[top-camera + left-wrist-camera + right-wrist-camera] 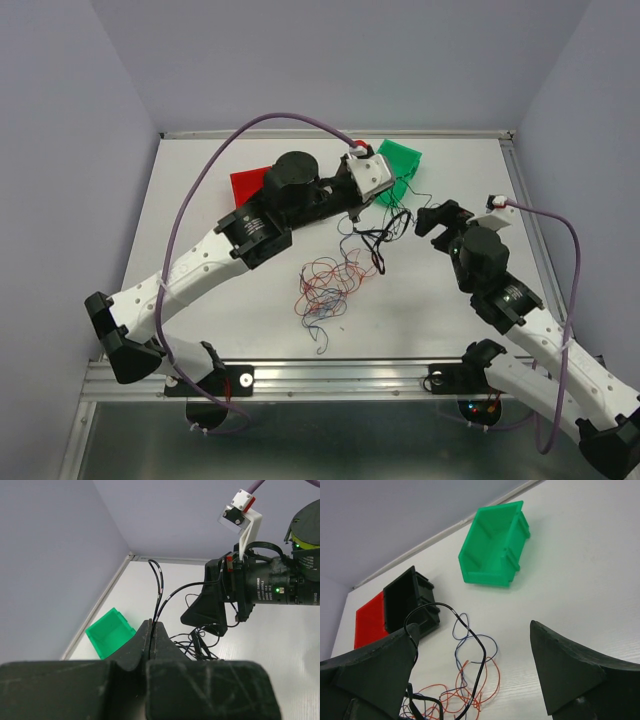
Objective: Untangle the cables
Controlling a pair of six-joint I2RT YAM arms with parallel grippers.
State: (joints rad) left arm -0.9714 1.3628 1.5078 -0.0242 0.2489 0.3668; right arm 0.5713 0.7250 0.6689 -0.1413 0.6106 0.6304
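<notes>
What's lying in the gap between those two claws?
Thin black cables cross that gap over the white table; the left gripper pinches one strand, the right gripper stands open. The top view shows it best.

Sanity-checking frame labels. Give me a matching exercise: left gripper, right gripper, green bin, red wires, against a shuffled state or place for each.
Things:
1. left gripper
2. right gripper
3. green bin
4. red wires

States and places:
A. empty, at the far edge of the table
B. open
C. spread loose mid-table
D. shut on a black cable

Pairs: 1-D, 2-B, 3-A, 4-C
</notes>
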